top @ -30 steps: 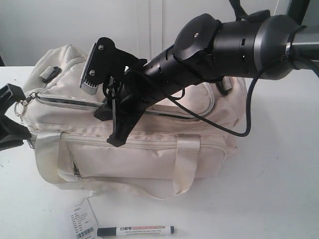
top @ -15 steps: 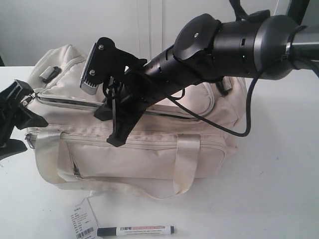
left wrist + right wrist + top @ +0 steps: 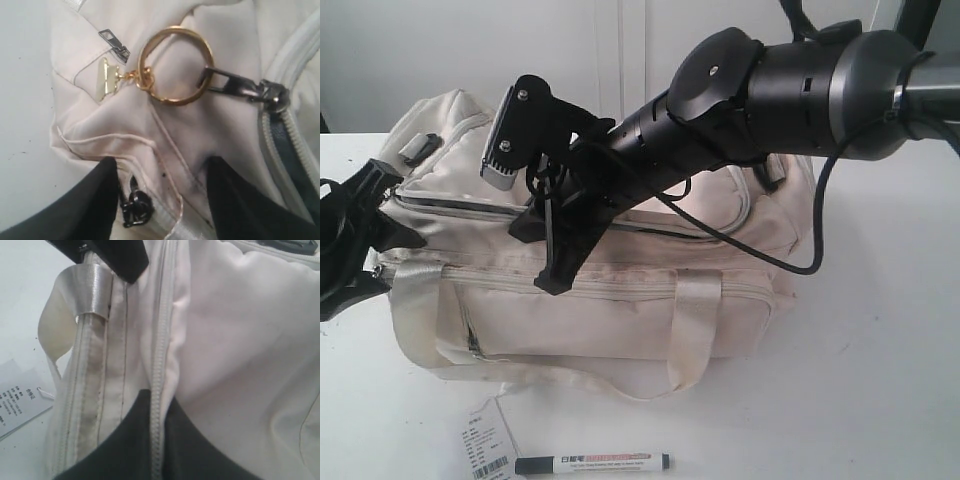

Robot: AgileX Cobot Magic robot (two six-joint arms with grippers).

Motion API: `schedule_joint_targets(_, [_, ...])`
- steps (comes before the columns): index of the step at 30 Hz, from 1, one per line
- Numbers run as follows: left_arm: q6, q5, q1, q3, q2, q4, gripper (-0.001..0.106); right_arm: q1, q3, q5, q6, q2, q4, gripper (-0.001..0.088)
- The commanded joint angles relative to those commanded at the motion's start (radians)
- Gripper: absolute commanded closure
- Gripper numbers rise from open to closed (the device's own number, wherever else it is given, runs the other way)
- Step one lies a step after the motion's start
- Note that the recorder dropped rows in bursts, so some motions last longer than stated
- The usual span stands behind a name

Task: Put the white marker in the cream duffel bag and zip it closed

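- My left gripper [image 3: 161,170] stands wide, with one finger on each side of the fabric at the 9 o'clock end of the cream duffel bag [image 3: 620,320]. It holds nothing.
- I judge it is placed there for the bag's end at the lower zip, where a small dark pull [image 3: 235,82] lies between the fingers.
- My right gripper [image 3: 157,405] is narrow. Its fingers seem to pinch the zip ridge on top of the bag, probably to keep the cloth steady.
- Next to the pull with the gold ring some dark lining [image 3: 292,160] shows, so the main zip looks a little open there.
- The white marker [image 3: 592,463] lies on the table [image 3: 880,380] at 6 o'clock from the bag, beside the paper tag [image 3: 485,445] and well apart from both grippers. It is not yet inside.
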State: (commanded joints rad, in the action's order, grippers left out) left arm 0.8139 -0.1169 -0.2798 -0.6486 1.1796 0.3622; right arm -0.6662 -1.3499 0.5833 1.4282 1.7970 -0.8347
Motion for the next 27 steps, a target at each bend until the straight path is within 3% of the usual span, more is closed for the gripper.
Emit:
schedule_joint_targets(4, [-0.003, 0.017, 0.0, 0.0, 0.0, 0.0, 0.105, 0.0, 0.0, 0.0, 0.0, 0.0, 0.0, 0.0868])
schedule_joint_targets(10, [-0.002, 0.008, 0.0, 0.0, -0.003, 0.0, 0.105, 0.0, 0.0, -0.008, 0.0, 0.0, 0.0, 0.085])
schedule_joint_targets(19, [-0.006, -0.012, 0.0, 0.0, -0.004, -0.006, 0.105, 0.0, 0.0, -0.006, 0.0, -0.024, -0.002, 0.0468])
schedule_joint_targets(27, [-0.015, -0.011, 0.0, 0.0, -0.004, -0.012, 0.105, 0.0, 0.0, -0.022, 0.0, -0.038, -0.002, 0.0458])
